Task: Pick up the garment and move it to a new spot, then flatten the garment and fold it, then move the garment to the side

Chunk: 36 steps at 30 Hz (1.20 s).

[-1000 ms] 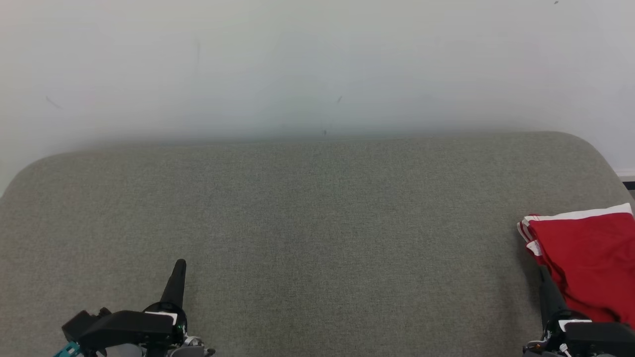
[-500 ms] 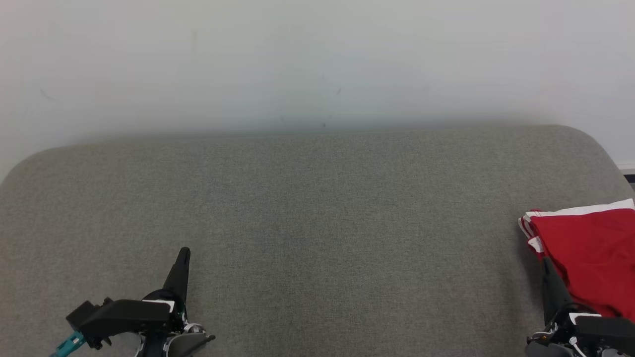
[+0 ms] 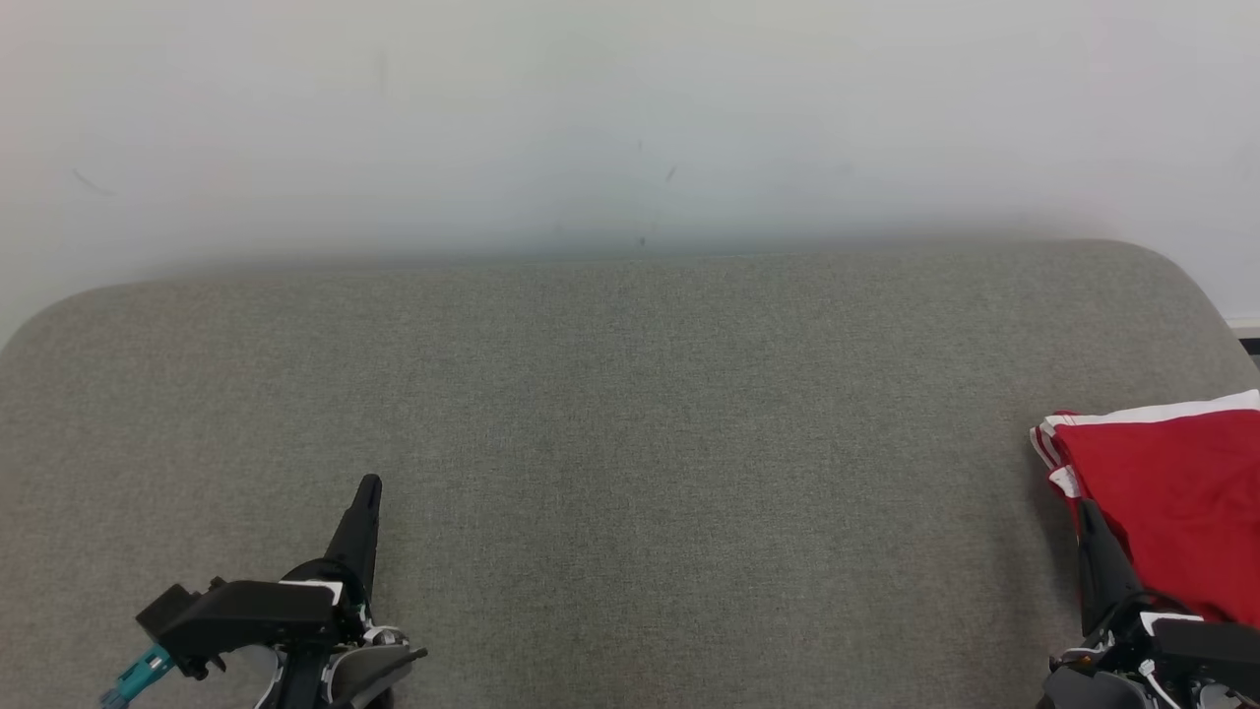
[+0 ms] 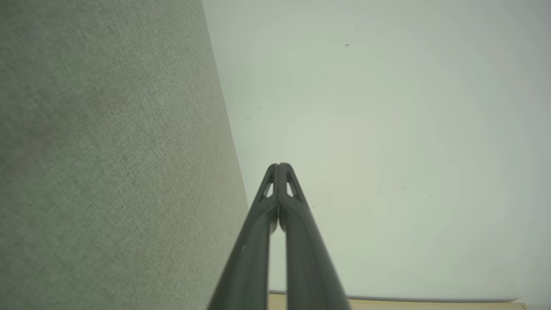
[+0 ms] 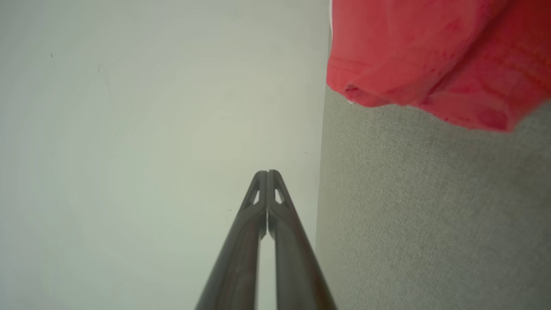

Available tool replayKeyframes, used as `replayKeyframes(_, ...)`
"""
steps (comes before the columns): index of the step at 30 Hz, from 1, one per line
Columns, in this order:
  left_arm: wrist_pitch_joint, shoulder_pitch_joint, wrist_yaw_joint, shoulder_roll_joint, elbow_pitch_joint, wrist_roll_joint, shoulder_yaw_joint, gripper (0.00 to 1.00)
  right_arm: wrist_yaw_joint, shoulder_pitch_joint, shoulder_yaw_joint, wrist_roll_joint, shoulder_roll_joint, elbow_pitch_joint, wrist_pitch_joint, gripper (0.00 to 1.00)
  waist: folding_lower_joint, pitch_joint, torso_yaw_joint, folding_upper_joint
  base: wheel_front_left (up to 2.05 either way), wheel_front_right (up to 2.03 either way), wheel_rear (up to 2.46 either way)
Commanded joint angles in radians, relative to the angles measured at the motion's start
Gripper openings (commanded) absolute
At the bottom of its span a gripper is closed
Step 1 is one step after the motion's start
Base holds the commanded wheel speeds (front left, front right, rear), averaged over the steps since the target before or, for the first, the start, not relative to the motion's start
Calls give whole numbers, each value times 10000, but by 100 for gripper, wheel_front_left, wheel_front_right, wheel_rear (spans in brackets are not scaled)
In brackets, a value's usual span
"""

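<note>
The garment (image 3: 1171, 492) is red with white stripes and lies folded at the far right of the grey fabric surface (image 3: 630, 414), cut off by the picture's right edge. In the right wrist view the garment (image 5: 430, 56) shows as a red fold at the top right. My right gripper (image 3: 1088, 512) is shut and empty, its tip just beside the garment's left edge. Its closed tips (image 5: 267, 173) point past the surface toward the pale wall. My left gripper (image 3: 369, 484) is shut and empty over the lower left of the surface, with its tips (image 4: 279, 165) pressed together.
A pale wall (image 3: 630, 118) rises behind the surface's rounded far edge. The surface's rounded corners lie at far left and far right. A dark strip (image 3: 1248, 345) shows at the right edge by the wall.
The whole head picture has shifted a little, so the camera has moved. Both grippers stay shut, and the garment lies as before.
</note>
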Motion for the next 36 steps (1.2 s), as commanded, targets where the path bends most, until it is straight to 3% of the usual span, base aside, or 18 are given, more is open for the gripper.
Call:
replayKeyframes(1,24,-60,-27,42,19,-76,-1,0,14,-8,-9,61,-5,-22,15,0,0,-1,0,0,0,0,0)
replayKeyframes(36,22,-59,-28,39,14,-78,-2,0,14,-5,-5,62,-5,-23,13,0,0,-1,0,0,0,0,0)
